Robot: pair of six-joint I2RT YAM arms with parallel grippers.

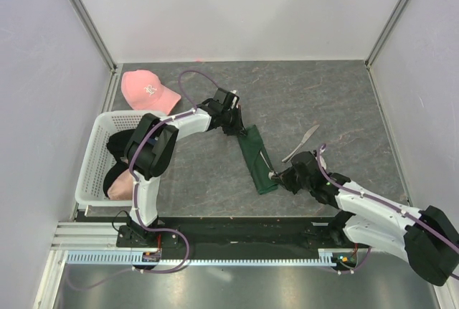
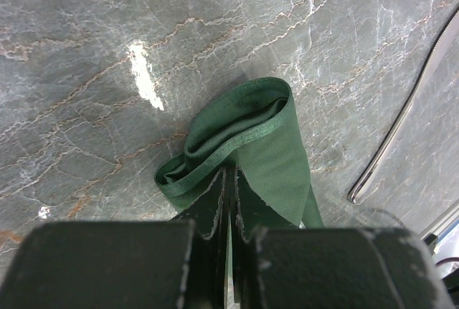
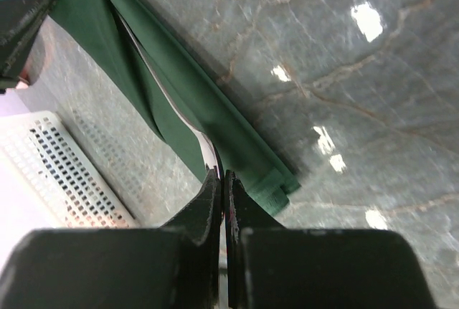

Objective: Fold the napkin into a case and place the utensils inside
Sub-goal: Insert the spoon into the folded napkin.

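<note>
The dark green napkin (image 1: 257,160) lies on the grey table as a narrow folded case, running from the middle toward the near edge. My left gripper (image 1: 233,124) is shut on its far end (image 2: 269,144), pinching the cloth so the fold stands up in a loop. My right gripper (image 1: 282,178) (image 3: 221,175) is shut on the end of one silver utensil (image 3: 192,124), whose length lies along the fold of the cloth. The other utensil (image 1: 301,143) lies loose on the table to the right of the case, and appears in the left wrist view as a thin silver bar (image 2: 401,115).
A white basket (image 1: 92,169) holding a black garment (image 1: 118,148) stands at the left edge, beside the left arm. A pink cap (image 1: 147,88) lies at the back left. White walls close the table at the back and sides.
</note>
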